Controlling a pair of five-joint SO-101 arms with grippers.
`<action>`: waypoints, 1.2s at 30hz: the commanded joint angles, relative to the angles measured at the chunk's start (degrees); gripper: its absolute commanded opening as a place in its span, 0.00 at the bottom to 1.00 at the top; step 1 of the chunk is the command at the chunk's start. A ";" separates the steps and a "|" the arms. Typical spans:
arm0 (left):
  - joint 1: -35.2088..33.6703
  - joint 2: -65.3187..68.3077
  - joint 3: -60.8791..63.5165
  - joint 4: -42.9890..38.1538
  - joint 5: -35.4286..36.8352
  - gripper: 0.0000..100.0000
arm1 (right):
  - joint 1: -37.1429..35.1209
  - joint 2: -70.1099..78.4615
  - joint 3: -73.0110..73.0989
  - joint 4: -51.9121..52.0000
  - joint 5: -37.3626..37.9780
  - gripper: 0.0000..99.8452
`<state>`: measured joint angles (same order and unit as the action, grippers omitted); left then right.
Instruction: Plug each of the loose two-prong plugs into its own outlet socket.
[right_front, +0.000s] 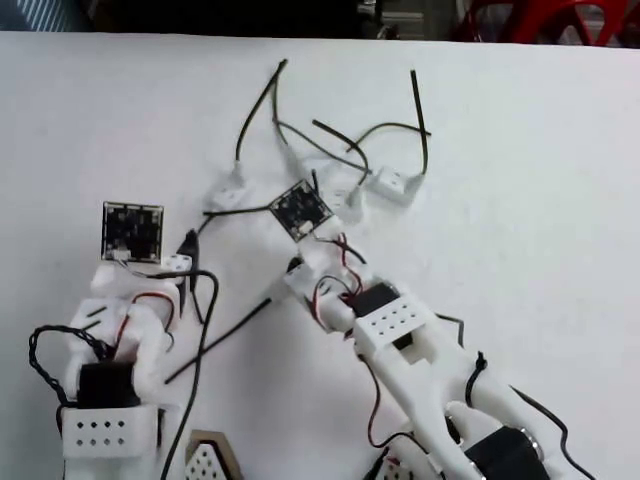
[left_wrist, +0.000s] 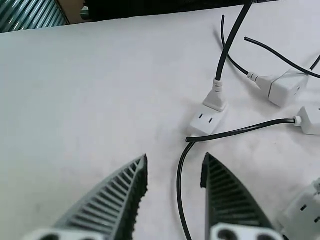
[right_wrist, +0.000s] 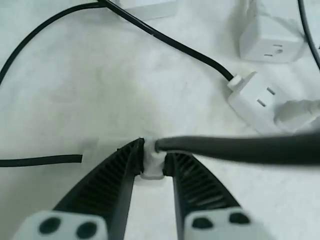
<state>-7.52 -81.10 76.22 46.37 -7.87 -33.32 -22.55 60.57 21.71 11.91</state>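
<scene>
Right tool (right_wrist: 152, 152) is clamped shut on a white plug (right_wrist: 151, 167), whose black cord (right_wrist: 235, 147) leads off sideways. Just beyond the plug a socket (right_wrist: 255, 100) lies on the bench (right_wrist: 100, 90), with a second socket (right_wrist: 272, 42) farther off. Left tool (left_wrist: 175, 157) stands wide open, gripping nothing. A loose cord (left_wrist: 179, 180) passes between its fingers, a detail the high view obscures.

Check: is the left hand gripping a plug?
No, the left hand is open, a black cord lying loose between its fingers.
</scene>
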 joint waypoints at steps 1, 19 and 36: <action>-0.40 -0.84 -3.08 -0.18 0.44 0.18 | 1.45 0.84 -0.70 -0.04 0.53 0.02; -0.40 -0.84 -3.08 -0.18 0.44 0.18 | 0.40 1.63 1.67 1.54 0.09 0.02; -0.48 -0.84 -2.81 -0.18 0.44 0.18 | 10.07 6.20 -3.96 -12.00 -7.56 0.02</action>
<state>-7.52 -81.10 76.22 46.37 -7.87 -26.90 -16.13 58.73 16.53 9.71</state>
